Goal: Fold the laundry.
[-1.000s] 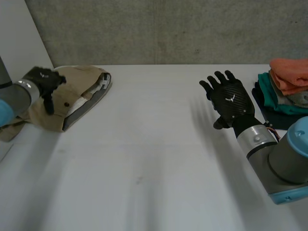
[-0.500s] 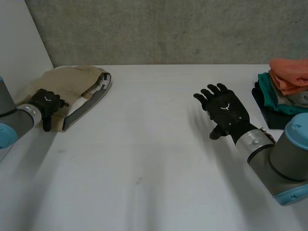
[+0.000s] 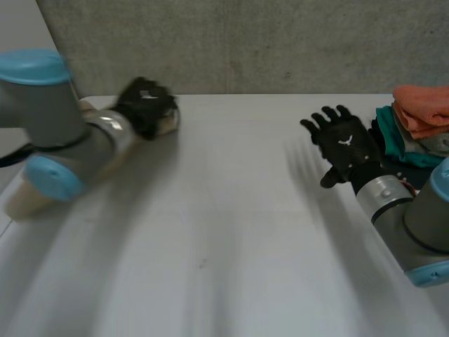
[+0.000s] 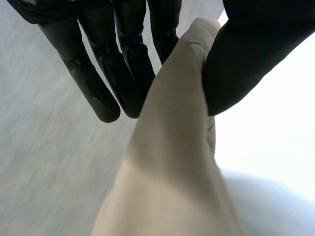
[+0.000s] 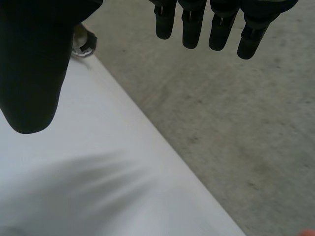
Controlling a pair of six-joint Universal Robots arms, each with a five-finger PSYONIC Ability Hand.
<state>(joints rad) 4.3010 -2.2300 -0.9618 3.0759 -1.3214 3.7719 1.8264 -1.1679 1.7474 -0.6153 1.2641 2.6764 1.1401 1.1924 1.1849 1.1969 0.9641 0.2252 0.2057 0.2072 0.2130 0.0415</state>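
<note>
A beige garment (image 3: pixel 168 123) is bunched at the table's far left, part of it trailing to the left edge under my left arm. My left hand (image 3: pixel 144 105) is shut on it. In the left wrist view the cloth (image 4: pixel 172 162) runs up between the thumb (image 4: pixel 246 59) and the fingers (image 4: pixel 123 69), pinched there. My right hand (image 3: pixel 345 144) hovers open over the right side of the table, fingers spread, holding nothing. The right wrist view shows its fingers (image 5: pixel 192 24) straight and its thumb (image 5: pixel 34 64) apart.
A stack of folded clothes stands at the table's right edge, an orange piece (image 3: pixel 424 109) on top of teal (image 3: pixel 391 135) and dark ones. The white table (image 3: pixel 224 232) is bare in the middle. A grey concrete wall (image 3: pixel 245 42) runs behind.
My left hand has closed on the beige garment and swung up and to the right with it, the arm now across the far-left corner. The right hand drifted slightly right.
</note>
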